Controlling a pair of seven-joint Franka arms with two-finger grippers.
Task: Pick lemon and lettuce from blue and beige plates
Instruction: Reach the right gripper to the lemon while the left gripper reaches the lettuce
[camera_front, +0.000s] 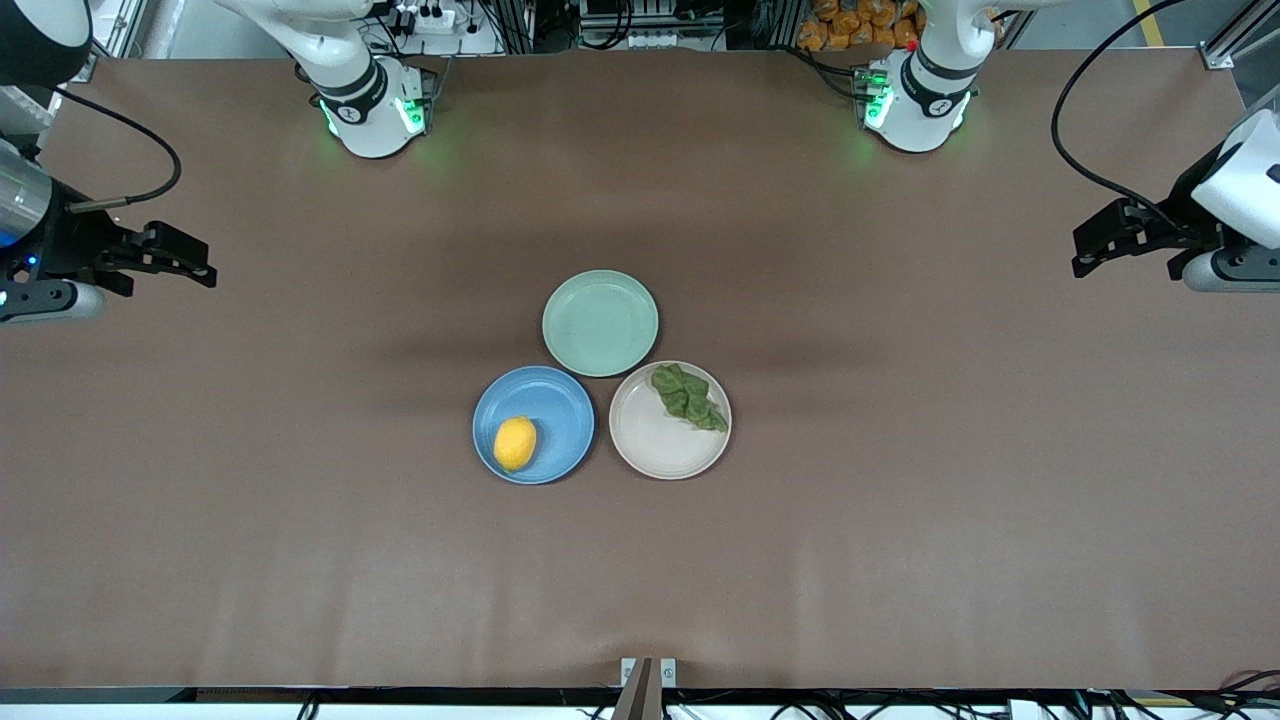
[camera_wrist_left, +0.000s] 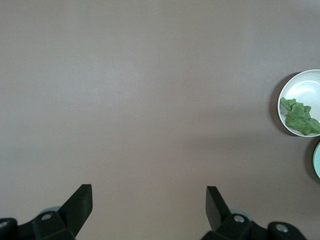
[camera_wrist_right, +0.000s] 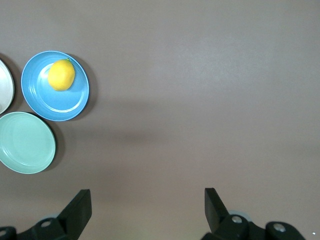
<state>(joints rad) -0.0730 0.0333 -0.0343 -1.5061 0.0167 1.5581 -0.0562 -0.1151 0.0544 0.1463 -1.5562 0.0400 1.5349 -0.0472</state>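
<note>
The yellow lemon (camera_front: 515, 443) lies on the blue plate (camera_front: 560, 405) at the table's middle; both show in the right wrist view, lemon (camera_wrist_right: 61, 75) on plate (camera_wrist_right: 70, 100). The dark-green lettuce (camera_front: 688, 397) lies on the beige plate (camera_front: 660, 445) beside it, also seen in the left wrist view as lettuce (camera_wrist_left: 300, 117) on plate (camera_wrist_left: 305, 90). My left gripper (camera_front: 1090, 255) hangs open and empty over the left arm's end of the table (camera_wrist_left: 149, 197). My right gripper (camera_front: 195, 265) hangs open and empty over the right arm's end (camera_wrist_right: 147, 200).
An empty mint-green plate (camera_front: 600, 322) touches both plates, farther from the front camera; it also shows in the right wrist view (camera_wrist_right: 25, 142). The brown table (camera_front: 900, 500) spreads wide around the three plates.
</note>
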